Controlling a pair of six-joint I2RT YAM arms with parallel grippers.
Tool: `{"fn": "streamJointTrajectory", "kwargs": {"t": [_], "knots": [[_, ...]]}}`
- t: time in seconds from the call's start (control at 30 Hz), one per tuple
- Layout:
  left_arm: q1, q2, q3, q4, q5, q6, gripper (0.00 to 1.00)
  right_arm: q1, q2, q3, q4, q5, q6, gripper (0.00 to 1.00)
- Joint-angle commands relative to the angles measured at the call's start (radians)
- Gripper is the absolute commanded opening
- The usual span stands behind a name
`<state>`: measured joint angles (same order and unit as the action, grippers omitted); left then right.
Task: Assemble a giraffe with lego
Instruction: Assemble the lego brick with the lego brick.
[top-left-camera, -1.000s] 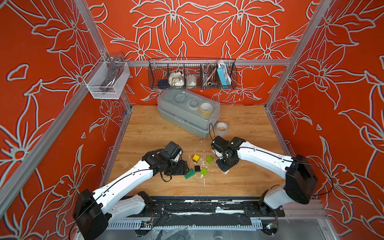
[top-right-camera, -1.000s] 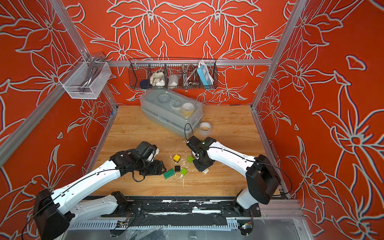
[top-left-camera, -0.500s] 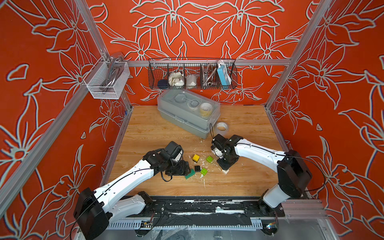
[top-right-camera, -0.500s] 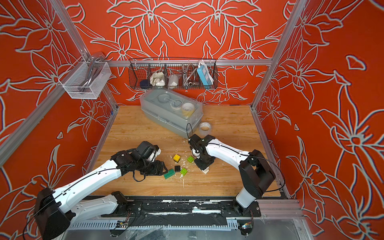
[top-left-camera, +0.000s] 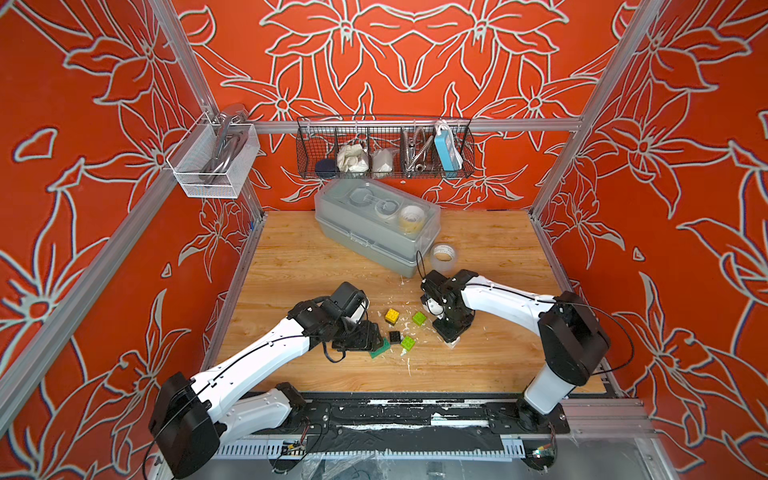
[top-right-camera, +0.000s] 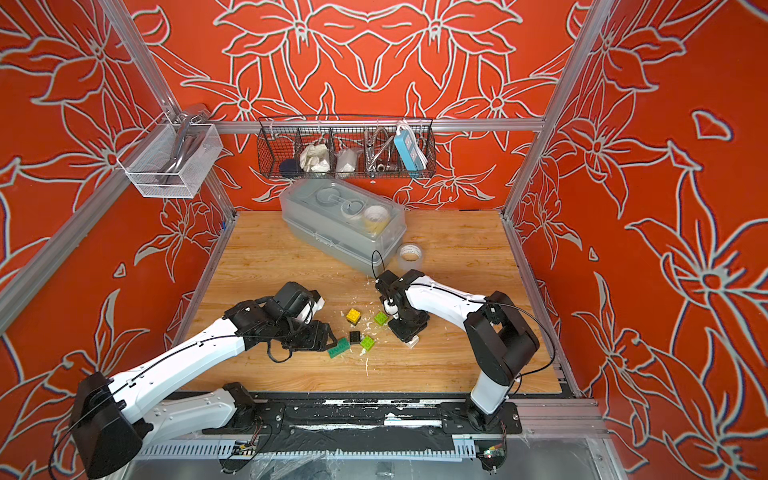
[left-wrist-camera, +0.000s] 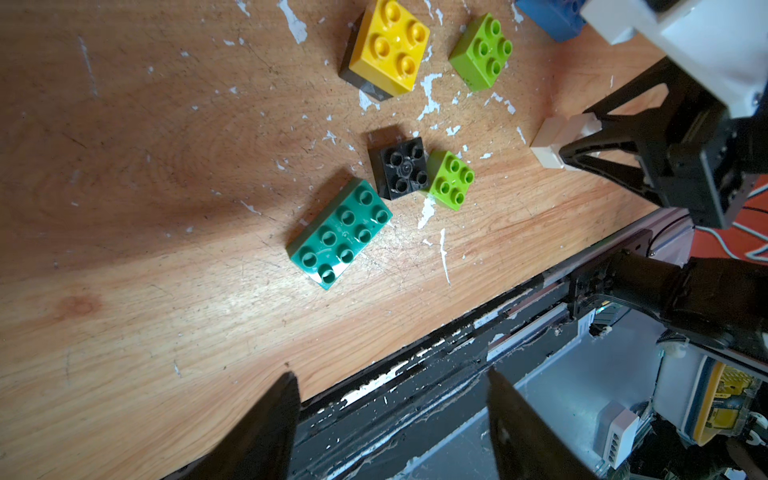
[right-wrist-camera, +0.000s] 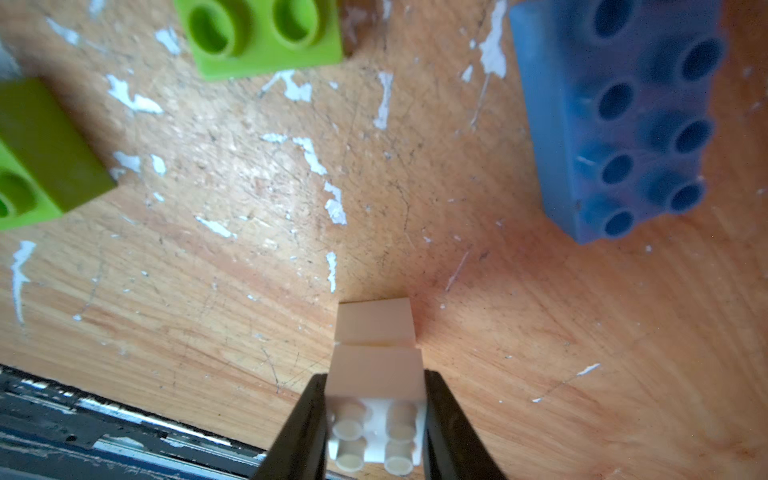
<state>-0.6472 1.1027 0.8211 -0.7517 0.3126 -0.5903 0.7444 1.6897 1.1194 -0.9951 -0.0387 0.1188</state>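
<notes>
1. Right claw (right-wrist-camera: 374, 415): closed on a white stack (right-wrist-camera: 376, 361) of two cubes joined end to end. The jaws press the sides of the cube nearer the wrist, and its studs face the wrist camera. The far cube reaches down to the table (top-left-camera: 332, 266); whether it touches cannot be confirmed.
2. Left claw (left-wrist-camera: 390, 378): jaws spread, nothing between them. In a top view it is held high above the table, just beside the dark green brick (top-left-camera: 380, 348).
3. Loose bricks: all lie on the front middle of the table, between the two arms.
4. Dark green brick: long, flat, studs up. One corner touches the black cube (left-wrist-camera: 399, 168).
5. Black cube: studs up, side by side with a lime cube (left-wrist-camera: 451, 178), the two touching.
6. Yellow cube (left-wrist-camera: 388, 45): seated on a second black piece, farther back. It stands apart from the black cube.
7. Second lime cube (left-wrist-camera: 482, 50): near the yellow cube, not touching it.
8. Blue brick (right-wrist-camera: 623, 124): long, flat, studs up, beyond the white stack in the right wrist view. It is well apart from the stack.
9. Other items: a grey lidded box (top-left-camera: 374, 232) stands at the back, with a clear tape roll (top-left-camera: 443, 254) just beside it.
</notes>
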Motion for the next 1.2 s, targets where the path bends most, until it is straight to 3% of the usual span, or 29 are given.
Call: {"fn": "streamJointTrajectory", "kwargs": {"t": [0.0,0.6,1.17], "knots": [[0.005,0.007,0.026,0.011,0.010,0.015,0.70,-0.007,0.027,0.020,-0.023,-0.011,-0.004,0.31],[0.006,0.014,0.024,0.030,0.020,0.016,0.70,-0.013,-0.016,-0.054,0.003,-0.089,0.151,0.30],[0.005,0.005,0.018,0.038,0.029,0.006,0.70,-0.014,-0.168,-0.309,0.228,-0.135,0.377,0.30]]}}
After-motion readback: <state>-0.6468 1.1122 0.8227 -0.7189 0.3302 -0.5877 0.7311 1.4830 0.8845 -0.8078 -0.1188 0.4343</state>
